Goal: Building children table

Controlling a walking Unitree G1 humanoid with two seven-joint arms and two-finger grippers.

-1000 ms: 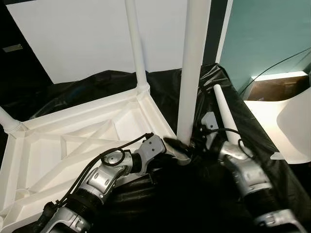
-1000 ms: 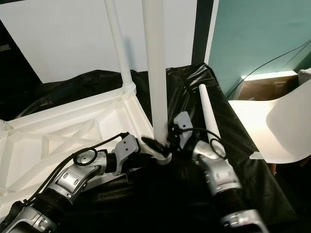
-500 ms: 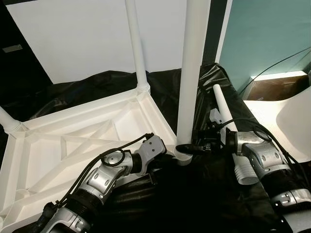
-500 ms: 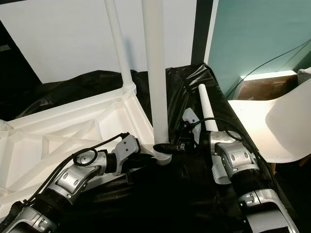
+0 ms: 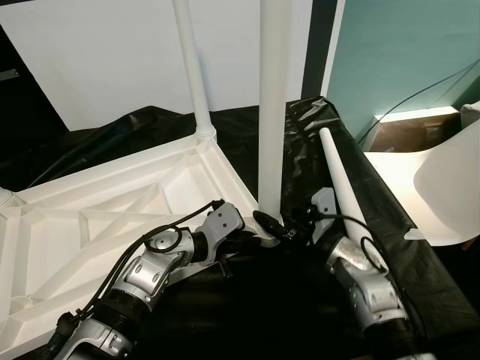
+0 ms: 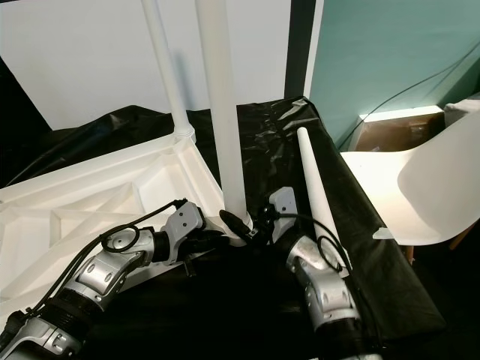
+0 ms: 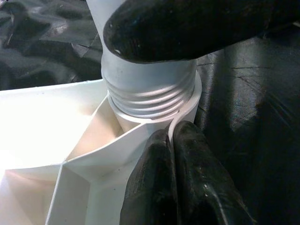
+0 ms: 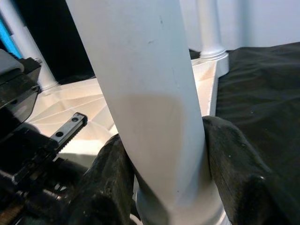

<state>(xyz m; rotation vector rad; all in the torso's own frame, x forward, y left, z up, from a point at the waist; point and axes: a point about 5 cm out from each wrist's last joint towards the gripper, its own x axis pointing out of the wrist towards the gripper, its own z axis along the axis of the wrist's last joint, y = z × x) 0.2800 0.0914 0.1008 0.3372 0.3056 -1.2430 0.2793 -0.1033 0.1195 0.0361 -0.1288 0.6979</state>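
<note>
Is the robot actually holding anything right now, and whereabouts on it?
Yes. The right claw grips the upright table leg near its bottom end, just above the corner socket. The left claw pinches the frame's rim at that corner.

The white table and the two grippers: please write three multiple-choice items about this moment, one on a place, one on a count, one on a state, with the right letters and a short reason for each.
1. Where does the loose leg lie?
A. on the black sheet to the robot's right of the table frame
B. on the white chair
C. inside the frame

2. How many legs stand upright in the frame's corner sockets?
A. one
B. three
C. five

3. What is the right gripper doing?
A. hanging open
B. clamping the near leg
C. holding a cable

Answers: 1 A, it rests on the sheet; 2 B, the near leg, far leg and left leg; 3 B, its fingers press both sides, low down.
</note>
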